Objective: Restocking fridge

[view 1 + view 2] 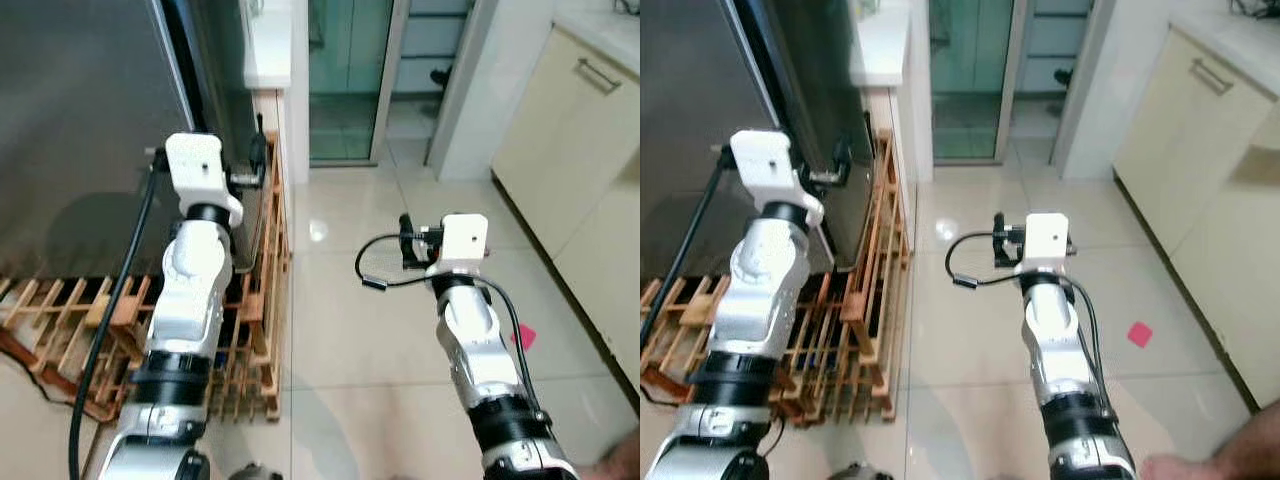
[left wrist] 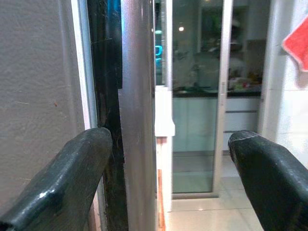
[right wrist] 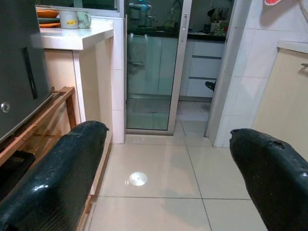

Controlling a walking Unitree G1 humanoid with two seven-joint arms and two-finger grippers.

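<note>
The dark grey fridge point(image 1: 80, 130) stands at my left with its door closed. My left gripper point(image 1: 257, 152) is raised against the door's right edge. In the left wrist view its fingers point(image 2: 72, 183) stand open, and the silver door edge point(image 2: 137, 120) runs upright between them, closer to one finger. My right gripper point(image 1: 405, 240) hangs open over the tiled floor with nothing between its fingers point(image 3: 62, 178), pointing toward the glass door.
A wooden slatted rack point(image 1: 255, 300) sits low by the fridge. Beside the fridge stands a white counter point(image 1: 268, 45) with mugs point(image 3: 77, 19). A glass sliding door point(image 1: 345, 80) lies ahead and cream cabinets point(image 1: 580, 150) line the right. A pink scrap point(image 1: 524, 336) lies on the floor; a person's hand point(image 1: 1240, 455) shows low right.
</note>
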